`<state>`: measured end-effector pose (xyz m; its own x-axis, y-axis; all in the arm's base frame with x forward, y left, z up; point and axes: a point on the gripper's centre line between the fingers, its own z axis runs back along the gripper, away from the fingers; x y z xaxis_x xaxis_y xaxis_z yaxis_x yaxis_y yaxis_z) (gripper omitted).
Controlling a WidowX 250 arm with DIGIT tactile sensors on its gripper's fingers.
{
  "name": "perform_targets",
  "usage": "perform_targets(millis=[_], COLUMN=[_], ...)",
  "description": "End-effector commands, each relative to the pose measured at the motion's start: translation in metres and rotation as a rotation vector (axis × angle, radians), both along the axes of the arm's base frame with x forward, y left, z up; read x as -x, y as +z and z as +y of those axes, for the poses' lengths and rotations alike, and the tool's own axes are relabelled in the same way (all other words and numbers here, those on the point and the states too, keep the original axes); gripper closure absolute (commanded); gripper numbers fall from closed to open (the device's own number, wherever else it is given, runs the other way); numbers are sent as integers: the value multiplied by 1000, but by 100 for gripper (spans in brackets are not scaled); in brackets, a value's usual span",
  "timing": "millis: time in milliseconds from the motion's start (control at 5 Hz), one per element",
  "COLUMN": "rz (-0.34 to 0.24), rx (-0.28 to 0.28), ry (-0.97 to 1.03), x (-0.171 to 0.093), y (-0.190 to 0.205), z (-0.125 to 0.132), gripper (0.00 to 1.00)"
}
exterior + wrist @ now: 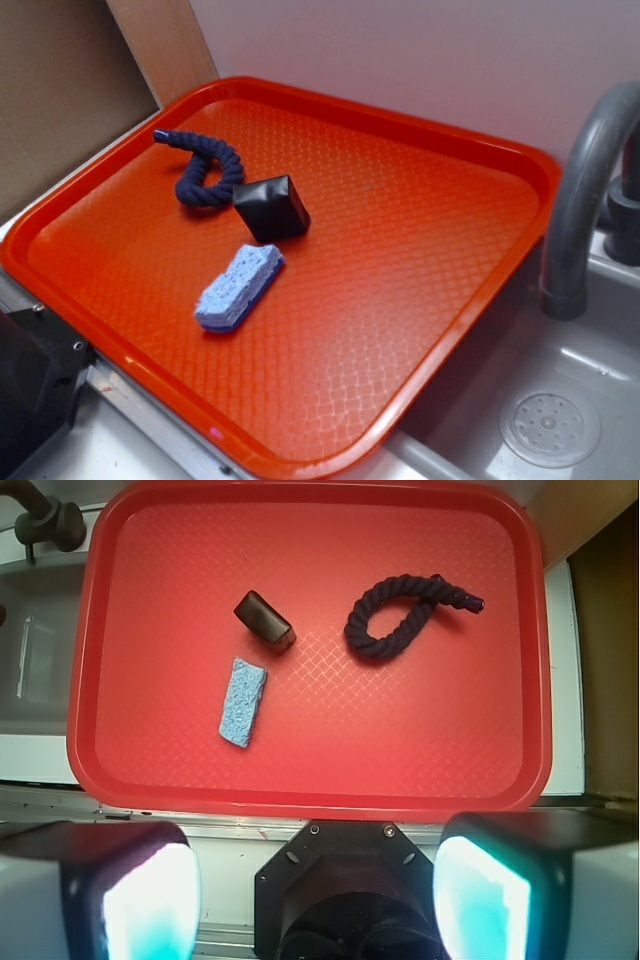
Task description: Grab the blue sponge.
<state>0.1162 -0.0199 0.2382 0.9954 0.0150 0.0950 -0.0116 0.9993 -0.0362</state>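
Nothing is grasped yet: the blue sponge (240, 287) lies on the red tray (420, 260), just beside the black cube (271, 207). The end effector (318, 900) hangs wide open and empty, well apart from it, so approach and grasp remain.

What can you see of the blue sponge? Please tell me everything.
The blue sponge is a small, light blue block with rounded ends and a rough, porous surface. It lies flat on the red tray, whole and unsquashed. One end nearly meets the black cube; whether they touch is unclear. The gripper is well away from it, holding nothing.
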Motion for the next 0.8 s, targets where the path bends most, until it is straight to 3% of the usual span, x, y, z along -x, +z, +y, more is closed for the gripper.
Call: perform_targets(millis=[0, 200, 600], rz=[0, 54, 138], rx=[0, 12, 152], ry=[0, 144, 531], x=[0, -10, -38], y=[0, -11, -48], z=[0, -4, -19], gripper=[0, 0, 0])
